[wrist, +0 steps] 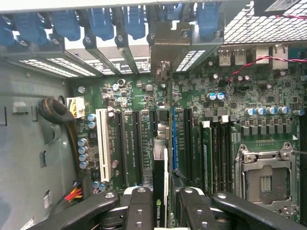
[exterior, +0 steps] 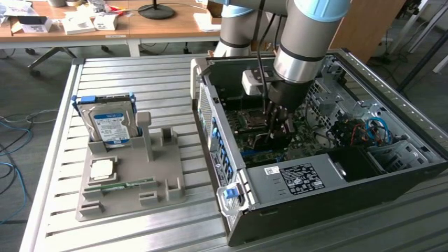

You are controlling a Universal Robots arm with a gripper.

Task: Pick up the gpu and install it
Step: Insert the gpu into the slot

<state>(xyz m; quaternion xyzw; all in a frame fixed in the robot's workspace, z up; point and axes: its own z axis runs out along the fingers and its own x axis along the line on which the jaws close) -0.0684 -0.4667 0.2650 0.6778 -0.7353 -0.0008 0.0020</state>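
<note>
1. The gpu (wrist: 160, 177) stands on edge between the two dark fingers (wrist: 139, 203) of the gripper (wrist: 165, 201), which are clamped on its two faces. A green logo strip shows on the card's upper edge.
2. In the exterior view the gpu (exterior: 274, 137) hangs under the gripper (exterior: 278, 123) inside the open computer case (exterior: 315, 210), low over the motherboard (exterior: 245, 131).
3. The card's metal bracket (wrist: 165, 43) lies at the case's rear wall, among the blue retention clips (wrist: 100, 21) and the perforated slot covers (wrist: 43, 64).
4. The card's long edge runs in line with the expansion slots. To one side lie black slots (wrist: 122, 148) and a white slot (wrist: 102, 143); to the other, a blue slot (wrist: 175, 143) just beside the card. Whether the lower edge sits in a slot cannot be told.
5. Room is tight on the blue-slot side, where seated memory sticks (wrist: 207, 153) stand near and the CPU socket (wrist: 266, 179) lies beyond. The black-slot side is more open, out to a bundle of cables (wrist: 53, 110) by the case floor.
6. The power supply (exterior: 301, 176) sits near the gripper at the case's near end, and red and blue cables (exterior: 371, 131) lie toward the exterior view's right.
7. Outside the case, on the slatted table (exterior: 140, 79), a grey fixture (exterior: 133, 178) holds an upright hard drive (exterior: 108, 123) and a green memory stick (exterior: 123, 185), well apart from the arm.
</note>
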